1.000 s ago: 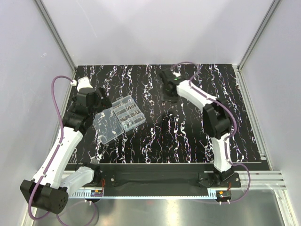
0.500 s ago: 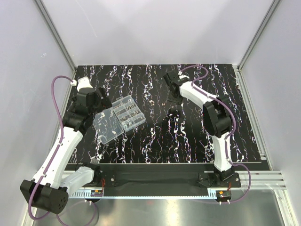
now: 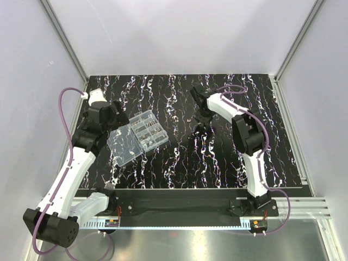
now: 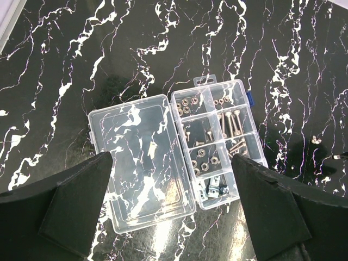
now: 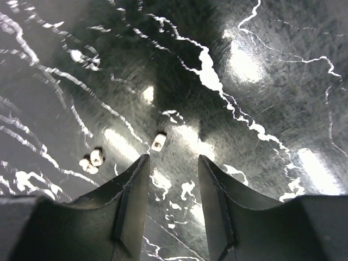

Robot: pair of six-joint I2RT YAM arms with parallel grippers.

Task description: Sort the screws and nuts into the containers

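Hovering narrowly parted, right gripper (image 5: 172, 159) faces a nut (image 5: 159, 142) (too small overhead); left gripper (image 4: 171, 159) gapes wide.

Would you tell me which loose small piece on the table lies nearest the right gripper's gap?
The lone piece just ahead of the open right gripper; the other two sit together, off to one side.

We see the containers (image 4: 217, 112) open from above, their lid (image 4: 142, 157) lying flat beside them; bare tabletop (image 4: 65, 54) surrounds both.
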